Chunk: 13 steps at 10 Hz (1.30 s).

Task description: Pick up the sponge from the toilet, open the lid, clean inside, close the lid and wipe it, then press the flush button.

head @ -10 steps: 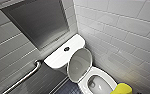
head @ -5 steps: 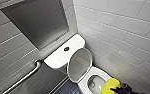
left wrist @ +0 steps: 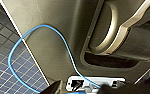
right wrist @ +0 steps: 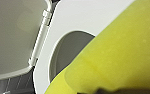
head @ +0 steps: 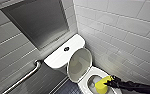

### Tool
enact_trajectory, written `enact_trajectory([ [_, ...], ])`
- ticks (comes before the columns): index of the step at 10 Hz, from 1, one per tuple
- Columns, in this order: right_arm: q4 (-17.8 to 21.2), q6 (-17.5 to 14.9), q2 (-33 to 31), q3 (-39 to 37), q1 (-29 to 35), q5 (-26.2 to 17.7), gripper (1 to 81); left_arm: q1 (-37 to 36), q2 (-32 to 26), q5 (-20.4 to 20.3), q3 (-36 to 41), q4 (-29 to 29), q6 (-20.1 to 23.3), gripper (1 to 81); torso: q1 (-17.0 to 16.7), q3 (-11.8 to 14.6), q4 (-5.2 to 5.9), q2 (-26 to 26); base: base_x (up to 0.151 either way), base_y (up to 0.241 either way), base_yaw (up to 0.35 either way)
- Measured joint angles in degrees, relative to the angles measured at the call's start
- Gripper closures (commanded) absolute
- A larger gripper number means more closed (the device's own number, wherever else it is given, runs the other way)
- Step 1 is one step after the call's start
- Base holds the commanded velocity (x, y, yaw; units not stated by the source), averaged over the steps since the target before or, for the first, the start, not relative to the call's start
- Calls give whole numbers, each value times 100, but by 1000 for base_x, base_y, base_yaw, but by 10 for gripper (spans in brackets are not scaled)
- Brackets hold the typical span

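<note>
The right gripper (head: pixel 109 81) clamps the blocky yellow sponge (head: pixel 101 85) over the glossy oval bowl of the toilet (head: pixel 57 59), with the smooth raised lid (head: pixel 79 64) just beyond it.

Bright, even light puts soft glare on the wall tiles (head: pixel 116 57) and toilet (head: pixel 58 58), while the floor (head: pixel 66 88) lies dim.

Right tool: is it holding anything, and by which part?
Yes. The right tool holds the sponge by the end nearest the arm; the rest of the block juts out over the open toilet bowl.
</note>
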Motion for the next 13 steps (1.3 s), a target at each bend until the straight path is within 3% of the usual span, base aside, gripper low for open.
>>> enact_trajectory([
  [3,-265,30,645,-455,499,-885,811,0,-1,0,0,0,0,10,0,0,0,0,0,0,0],
  [8,-433,11,1006,-614,841,-1665,811,0,-1,-2,0,0,0,10,0,-5,0,0,0,0,0],
  [13,-948,17,1261,-914,1025,-1723,811,-2,-1,0,0,0,0,10,0,-5,0,2,0,0,0],
])
